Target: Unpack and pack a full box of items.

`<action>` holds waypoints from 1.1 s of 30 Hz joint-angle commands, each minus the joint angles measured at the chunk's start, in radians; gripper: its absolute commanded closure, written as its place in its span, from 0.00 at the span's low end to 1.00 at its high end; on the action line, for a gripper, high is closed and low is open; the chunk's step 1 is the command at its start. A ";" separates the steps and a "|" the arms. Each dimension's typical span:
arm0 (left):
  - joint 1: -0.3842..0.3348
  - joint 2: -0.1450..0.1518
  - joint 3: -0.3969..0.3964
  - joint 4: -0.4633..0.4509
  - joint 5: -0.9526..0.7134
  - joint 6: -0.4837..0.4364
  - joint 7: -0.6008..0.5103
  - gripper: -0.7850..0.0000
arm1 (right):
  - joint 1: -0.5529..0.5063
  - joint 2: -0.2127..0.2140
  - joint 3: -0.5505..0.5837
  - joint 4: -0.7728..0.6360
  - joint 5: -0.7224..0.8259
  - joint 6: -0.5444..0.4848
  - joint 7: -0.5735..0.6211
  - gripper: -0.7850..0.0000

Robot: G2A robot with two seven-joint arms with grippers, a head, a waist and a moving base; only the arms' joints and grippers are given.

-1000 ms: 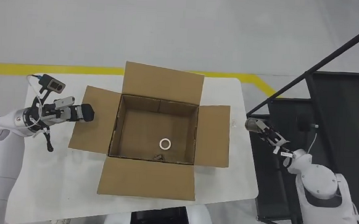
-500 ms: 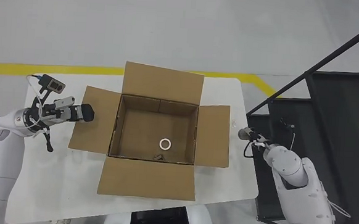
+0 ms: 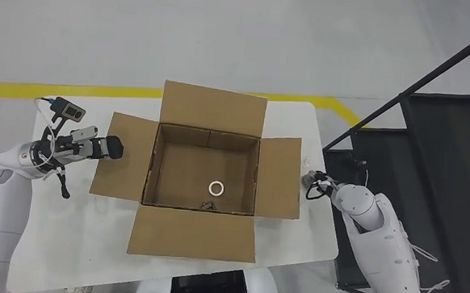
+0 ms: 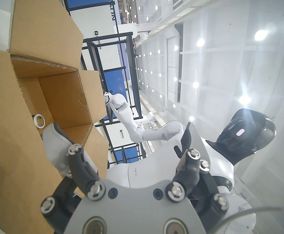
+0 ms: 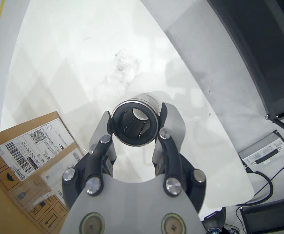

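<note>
Bearing (image 5: 133, 135) clamped in R claw (image 5: 135, 117), over bench (image 5: 66, 55).
L claw (image 4: 119, 135) spread apart, empty; box (image 3: 213, 113) flap just beside it, white ring (image 3: 215, 188) inside box.

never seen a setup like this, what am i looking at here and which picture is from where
It is a two-armed robot at a white table. One picture looks down from a camera above its arms; the other two come from a camera on each wrist. An open cardboard box stands on the table, with a small white ring on its floor. The left gripper is open, holding nothing, beside the box. The right gripper is over the table on the box's other side, shut on a hollow metal cylinder.
</note>
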 commanded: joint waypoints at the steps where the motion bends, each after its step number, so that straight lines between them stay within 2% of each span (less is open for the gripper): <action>1: 0.000 0.000 0.000 0.000 0.000 0.000 0.000 0.00 | 0.005 0.000 -0.009 -0.001 -0.018 0.016 0.001 1.00; 3: 0.000 0.000 0.000 0.000 0.000 0.000 0.000 0.00 | 0.010 0.000 -0.019 -0.002 -0.034 0.032 0.006 0.96; 4: 0.000 0.000 0.000 0.000 0.000 0.000 0.000 0.00 | 0.012 0.001 -0.026 -0.003 -0.050 0.045 0.009 0.68; 6: 0.000 0.000 0.000 0.000 0.000 0.000 0.000 0.00 | 0.016 0.000 -0.036 -0.008 -0.061 0.059 0.018 0.24; 8: 0.000 0.000 0.000 0.000 0.000 0.000 0.000 0.00 | 0.017 0.000 -0.043 -0.011 -0.067 0.067 0.020 0.00; 17: 0.000 0.000 0.000 0.000 0.000 0.000 0.000 0.00 | -0.007 -0.001 -0.046 -0.062 -0.058 0.081 0.014 0.00; 27: 0.000 0.000 0.000 0.000 0.000 0.000 0.000 0.00 | -0.162 0.004 0.057 -0.370 -0.090 0.148 -0.084 0.00; 30: 0.000 0.000 0.000 0.000 0.000 0.000 0.000 0.00 | -0.200 0.004 0.082 -0.472 -0.078 0.100 -0.119 0.00; 33: 0.000 0.000 0.000 0.000 0.000 0.000 0.000 0.00 | -0.231 0.002 0.099 -0.560 -0.014 -0.016 -0.152 0.00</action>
